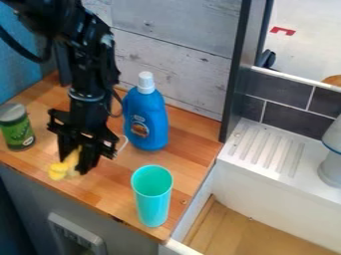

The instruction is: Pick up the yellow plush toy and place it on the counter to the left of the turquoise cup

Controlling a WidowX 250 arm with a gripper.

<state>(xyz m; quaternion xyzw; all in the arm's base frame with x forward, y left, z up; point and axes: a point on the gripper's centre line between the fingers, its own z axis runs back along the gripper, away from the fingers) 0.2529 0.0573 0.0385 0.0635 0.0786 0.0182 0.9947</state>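
Low over the left part of the wooden counter hangs the black gripper [75, 158], its fingers on either side of a yellow object [61, 170]. The gripper is shut on this object, whose rounded lower end sticks out to the lower left by the counter surface. I cannot tell whether it touches the wood. To the left stands a green can with a grey lid [17, 127]. Right of the gripper is an upright blue bottle with a white cap [146, 119]. A turquoise cup [152, 195] stands upright nearer the front edge.
The wooden counter [111, 185] ends at a front edge below the gripper. Behind it rises a whitish plank wall [180, 62], with a dark vertical post at its right. A white sink [279, 201] with a ridged ledge lies to the right, with a pale grey object [331, 162] at the edge.
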